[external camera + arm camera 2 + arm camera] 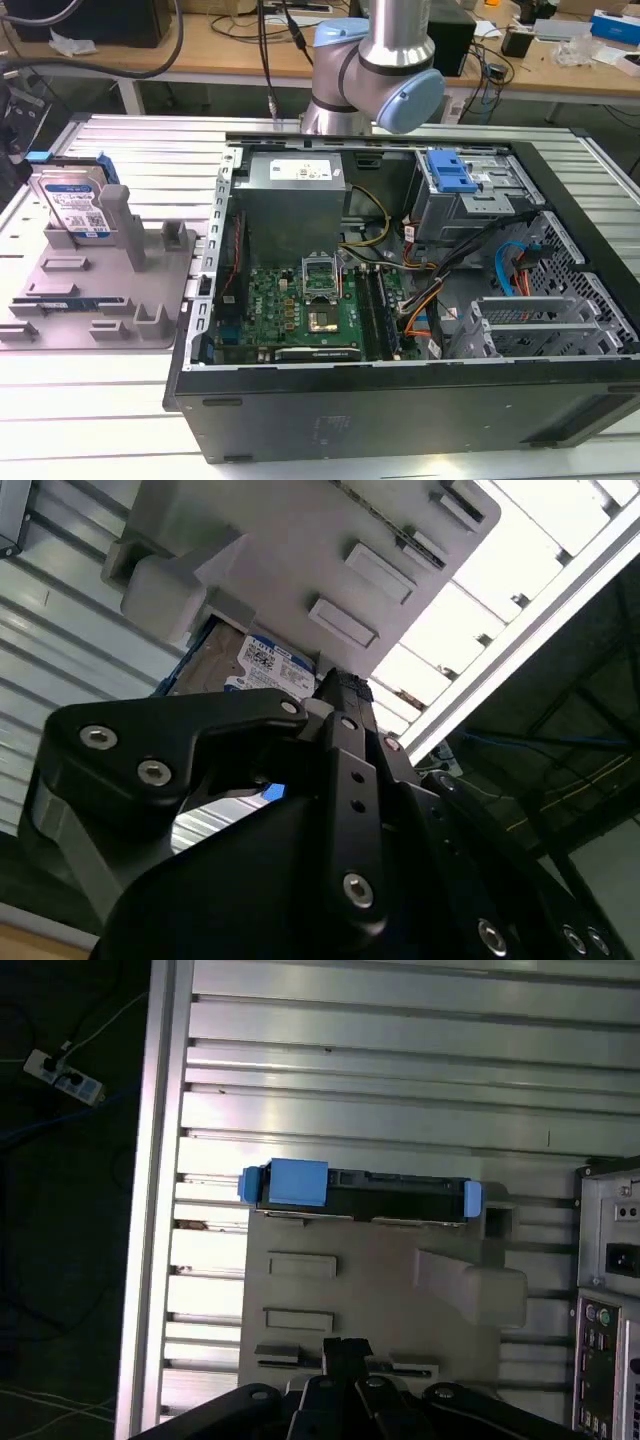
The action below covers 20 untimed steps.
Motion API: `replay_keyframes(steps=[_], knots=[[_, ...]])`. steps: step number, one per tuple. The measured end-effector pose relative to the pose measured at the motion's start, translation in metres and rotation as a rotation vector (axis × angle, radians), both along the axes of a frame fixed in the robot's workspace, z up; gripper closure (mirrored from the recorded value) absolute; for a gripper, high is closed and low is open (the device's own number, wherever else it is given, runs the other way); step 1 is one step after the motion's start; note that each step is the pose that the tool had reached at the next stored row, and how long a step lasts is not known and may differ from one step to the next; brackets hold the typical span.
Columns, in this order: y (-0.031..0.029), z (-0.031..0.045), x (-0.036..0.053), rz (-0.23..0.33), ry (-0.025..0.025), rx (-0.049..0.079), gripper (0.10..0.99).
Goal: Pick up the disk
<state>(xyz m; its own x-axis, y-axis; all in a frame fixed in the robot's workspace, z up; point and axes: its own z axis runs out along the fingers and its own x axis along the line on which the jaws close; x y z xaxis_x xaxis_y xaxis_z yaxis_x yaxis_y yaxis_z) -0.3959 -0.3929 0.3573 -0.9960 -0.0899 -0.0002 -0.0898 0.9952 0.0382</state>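
A: Nearest thing first. The gripper?
B: Gripper, black, hanging over the grey holder in the first wrist view. Fingers are pressed together tip to tip, with nothing between them.
A: Touching anything?
B: Can't tell about contact with the holder. It is apart from the disk.
A: Where's the disk?
B: Disk stands on its long edge in a slot at the holder's edge, beyond the fingertips. The holder's flat slots lie between the two. It has a blue rail at each end. The second wrist view shows its white-and-blue label face past the finger, next to a grey post.
A: And the exterior view?
B: Same disk, upright with the label facing the camera, at the holder's back corner on the exterior view's left. A holder post stands just beside it.
A: What's it all on?
B: A slatted aluminium worktop. The holder sits just beside an open black computer case, on the exterior view's left of it.
A: What's inside the case?
B: Green motherboard, grey power supply, blue drive-bay bracket and loose cables.
A: Farther back?
B: The arm, silver with pale blue joint caps, behind the case. Past that is a wooden desk with cables and clutter.
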Motion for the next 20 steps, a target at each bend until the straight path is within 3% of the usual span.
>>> replay_keyframes(steps=[11,12,13,14,15,19,20], knots=[[0.0,0.0,0.0,0.235,0.0001,0.0,0.98],[0.0,-0.0001,0.0,0.279,0.0,0.0,0.98],[0.0,-0.0001,0.0,0.308,0.0001,0.0,0.918],[0.0,-0.0001,0.0,0.343,0.0001,0.0,0.918],[0.0,-0.0001,0.0,0.374,0.0001,0.0,0.788],[0.0,-0.0001,0.0,0.47,0.0002,-0.001,0.549],[-0.0001,-0.0001,0.0001,0.487,0.0003,-0.001,0.549]])
